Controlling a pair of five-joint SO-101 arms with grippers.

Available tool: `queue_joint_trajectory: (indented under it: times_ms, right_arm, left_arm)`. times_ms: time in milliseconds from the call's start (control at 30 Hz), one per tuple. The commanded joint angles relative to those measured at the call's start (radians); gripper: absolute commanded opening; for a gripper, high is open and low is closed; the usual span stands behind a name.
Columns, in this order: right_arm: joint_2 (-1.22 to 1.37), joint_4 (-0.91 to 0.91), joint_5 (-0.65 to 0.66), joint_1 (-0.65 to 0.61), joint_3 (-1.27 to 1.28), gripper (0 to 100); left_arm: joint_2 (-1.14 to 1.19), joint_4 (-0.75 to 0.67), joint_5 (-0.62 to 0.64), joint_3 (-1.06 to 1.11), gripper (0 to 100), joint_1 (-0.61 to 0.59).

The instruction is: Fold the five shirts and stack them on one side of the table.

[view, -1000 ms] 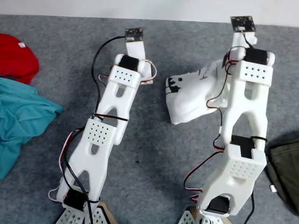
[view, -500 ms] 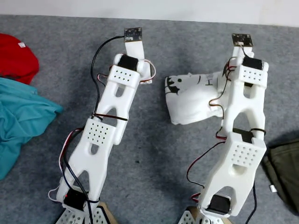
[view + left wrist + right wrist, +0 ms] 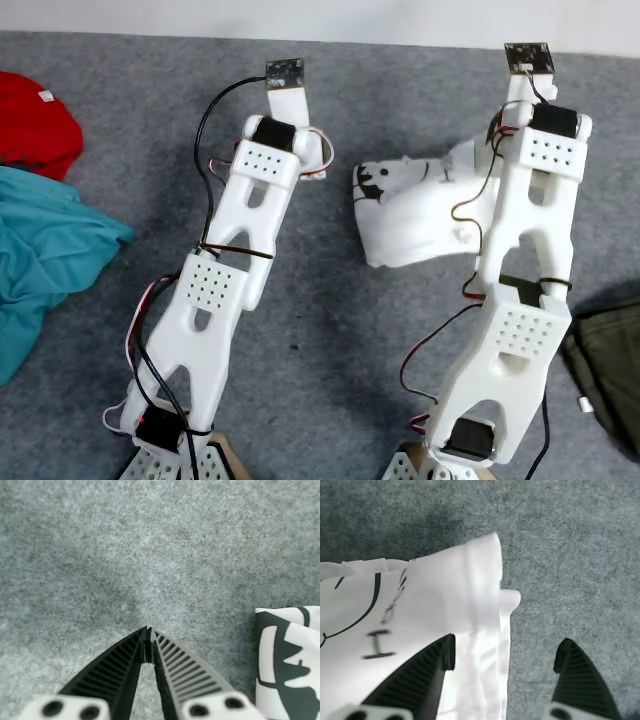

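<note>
High view. Grey desk, 2 white arms side by side. Left arm stretched over bare desk, wrist just beside the white shirt but apart from it. Right arm lies along that shirt's far edge, wrist above its corner. White shirt folded into a rough rectangle between the 2 arms, black print showing on its far-left corner. Red shirt heaped at the desk's left edge, teal shirt crumpled just beside it, the 2 touching. Dark shirt at the right edge, near the right arm's base. No stack of folded shirts on the desk.

Left wrist view. Left gripper over bare desk, fingers pressed together at the tips, nothing between them. Edge of the white shirt with black print off to one side, not touching the fingers.

Right wrist view. Right gripper with fingers wide apart. 1 finger sits over the white shirt, the other over bare desk. The shirt's folded hem lies between them, unclamped. Cannot tell whether the fingers touch the cloth.
</note>
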Motion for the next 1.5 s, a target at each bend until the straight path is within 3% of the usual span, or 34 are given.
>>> queue_joint_trajectory:
  times_ms: [0,167,600,867,933,1033,1067,1233,1467]
  right_arm:
    - [0.018,-0.022,0.008,-0.013,-0.007,31.0]
    - [0.122,-0.076,-0.057,-0.015,-0.001,31.2]
    - [0.225,-0.019,-0.057,-0.157,0.001,31.1]
    - [0.321,-0.039,-0.04,-0.093,-0.007,30.4]
    - [0.367,-0.045,0.011,-0.084,-0.027,24.1]
    - [0.418,-0.039,0.057,-0.077,-0.084,3.0]
    - [0.432,-0.039,0.057,-0.076,-0.107,0.0]
    - [0.444,0.028,0.057,-0.073,-0.208,0.8]
    - [0.387,0.231,0.055,-0.022,-0.578,0.6]
  left_arm:
    - [-0.013,-0.014,0.003,-0.024,1,-0.008]
    - [-0.013,-0.015,0.003,-0.024,1,-0.008]
    - [-0.013,-0.015,0.003,-0.022,1,-0.008]
    - [-0.013,-0.015,0.003,-0.022,1,-0.012]
    - [-0.013,-0.015,0.003,-0.022,1,-0.012]
    - [-0.013,-0.015,0.003,-0.022,1,-0.012]
    - [-0.013,-0.015,0.003,-0.022,1,-0.012]
    - [-0.013,-0.017,0.003,-0.022,1,-0.01]
    - [-0.013,-0.017,0.003,-0.022,1,-0.01]
